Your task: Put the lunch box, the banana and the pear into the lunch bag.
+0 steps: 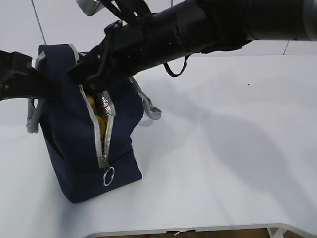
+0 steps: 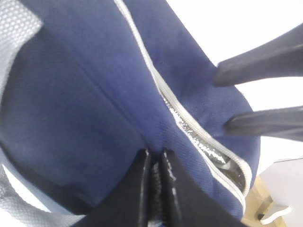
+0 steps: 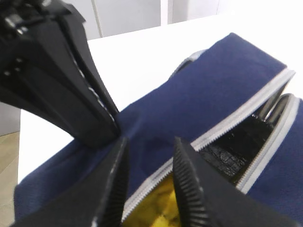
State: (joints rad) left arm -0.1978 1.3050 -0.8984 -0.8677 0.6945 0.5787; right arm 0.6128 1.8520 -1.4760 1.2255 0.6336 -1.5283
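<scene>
The navy lunch bag [image 1: 79, 148] stands at the left of the white table, its grey zipper [image 1: 105, 141] partly open. Yellow fruit [image 1: 101, 123] shows through the gap and in the right wrist view [image 3: 163, 208]; I cannot tell whether it is the banana or the pear. The lunch box is hidden. My left gripper [image 2: 155, 153] is shut on a fold of the bag's top fabric [image 2: 94, 94]; it also shows in the exterior view [image 1: 54, 89]. My right gripper [image 3: 150, 144] is open, its jaws straddling the zipper edge above the fruit, empty; in the exterior view [image 1: 91, 84] it reaches across to the bag's top.
Grey webbing handles [image 1: 151, 110] hang off both sides of the bag. The ring pull [image 1: 108, 176] hangs low on the front face. The white table [image 1: 223, 148] stretches right of the bag; its front edge [image 1: 198, 229] is close.
</scene>
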